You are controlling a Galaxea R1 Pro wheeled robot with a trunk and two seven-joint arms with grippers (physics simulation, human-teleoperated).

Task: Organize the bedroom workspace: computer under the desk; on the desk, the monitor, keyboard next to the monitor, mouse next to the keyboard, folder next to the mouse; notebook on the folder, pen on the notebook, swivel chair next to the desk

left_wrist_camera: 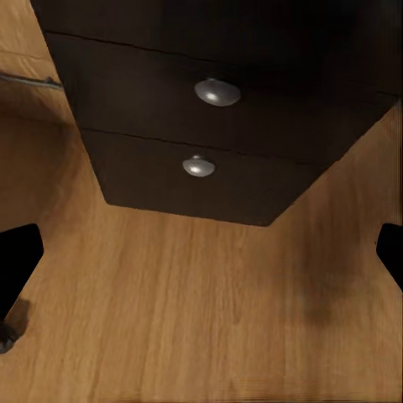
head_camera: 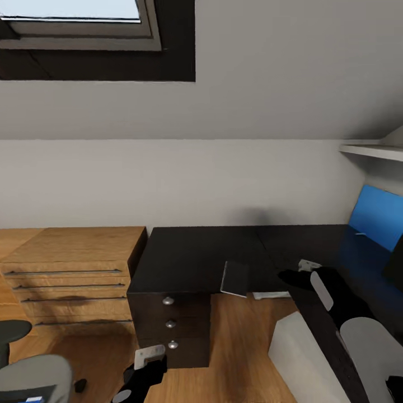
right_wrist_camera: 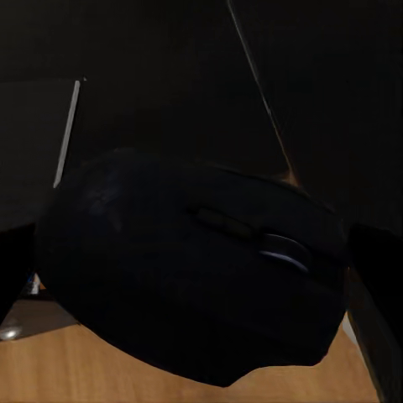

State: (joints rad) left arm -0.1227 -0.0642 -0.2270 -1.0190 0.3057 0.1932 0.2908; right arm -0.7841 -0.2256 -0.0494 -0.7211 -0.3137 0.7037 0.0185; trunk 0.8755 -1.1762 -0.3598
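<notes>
The black desk (head_camera: 196,254) stands against the wall, its drawer unit (head_camera: 170,324) in front. A thin dark grey notebook (head_camera: 234,278) lies at the desk's front edge. My right gripper (head_camera: 299,274) hovers over the desk's inner corner, shut on the black mouse (head_camera: 286,275); in the right wrist view the mouse (right_wrist_camera: 193,277) sits large between the fingers. The light grey computer (head_camera: 302,358) stands on the floor under the desk's right wing. The grey swivel chair (head_camera: 28,375) is at the lower left. My left gripper (head_camera: 148,366) (left_wrist_camera: 201,252) is open, low before the drawers (left_wrist_camera: 210,126).
A light wooden dresser (head_camera: 73,268) adjoins the desk on the left. A blue wall panel (head_camera: 378,215) and a white shelf (head_camera: 369,150) are at the right, with a dark shape (head_camera: 394,257) at that edge. Wooden floor (left_wrist_camera: 201,319) lies in front of the drawers.
</notes>
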